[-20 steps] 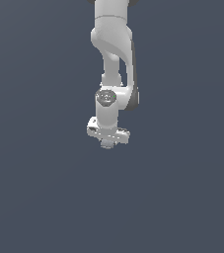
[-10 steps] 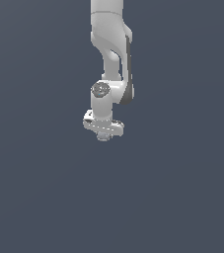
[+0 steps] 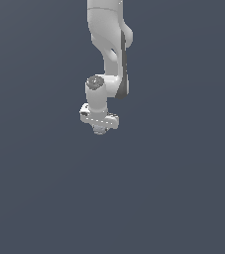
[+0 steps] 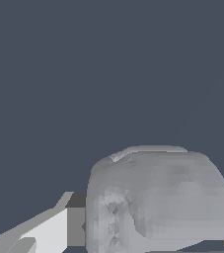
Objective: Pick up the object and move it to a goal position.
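I see the gripper (image 3: 99,130) clenched on the object (image 4: 158,200): apparently light, stiff, bumpy; grip across its middle.

Flat, even simulator lighting; no glare or cast shadows on the dark background. The arm (image 3: 106,44) renders soft-edged; wrist view shows coarse, blocky shading.

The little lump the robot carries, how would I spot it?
Follow the big white arm down to its claw. The lump sits right at a white finger. It is pale grey-blue and bumpy, not smooth and flat-sided like the finger.
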Controlling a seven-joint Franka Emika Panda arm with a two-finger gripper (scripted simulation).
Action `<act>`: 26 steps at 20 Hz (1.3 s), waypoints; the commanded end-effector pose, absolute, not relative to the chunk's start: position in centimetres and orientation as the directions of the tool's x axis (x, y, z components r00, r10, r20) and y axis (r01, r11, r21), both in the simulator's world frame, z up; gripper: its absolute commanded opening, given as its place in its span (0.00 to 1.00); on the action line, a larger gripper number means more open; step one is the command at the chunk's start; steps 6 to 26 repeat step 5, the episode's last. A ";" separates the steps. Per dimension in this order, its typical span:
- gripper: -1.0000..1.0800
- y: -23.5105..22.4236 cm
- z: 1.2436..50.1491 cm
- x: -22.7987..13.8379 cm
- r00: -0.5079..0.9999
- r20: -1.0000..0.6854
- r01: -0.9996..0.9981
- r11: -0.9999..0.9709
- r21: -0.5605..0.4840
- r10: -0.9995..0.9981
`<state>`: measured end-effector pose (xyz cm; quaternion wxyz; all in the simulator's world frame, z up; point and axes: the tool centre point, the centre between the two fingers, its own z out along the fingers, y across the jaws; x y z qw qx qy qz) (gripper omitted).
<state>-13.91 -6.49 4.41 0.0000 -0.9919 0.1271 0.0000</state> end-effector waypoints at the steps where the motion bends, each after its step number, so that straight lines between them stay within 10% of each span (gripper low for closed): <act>1: 0.00 -6.9 4.4 -14.6 0.968 0.000 -0.252 -0.968 0.000 -0.252; 26: 0.00 -7.1 4.4 -14.9 0.968 0.000 -0.252 -0.968 0.000 -0.252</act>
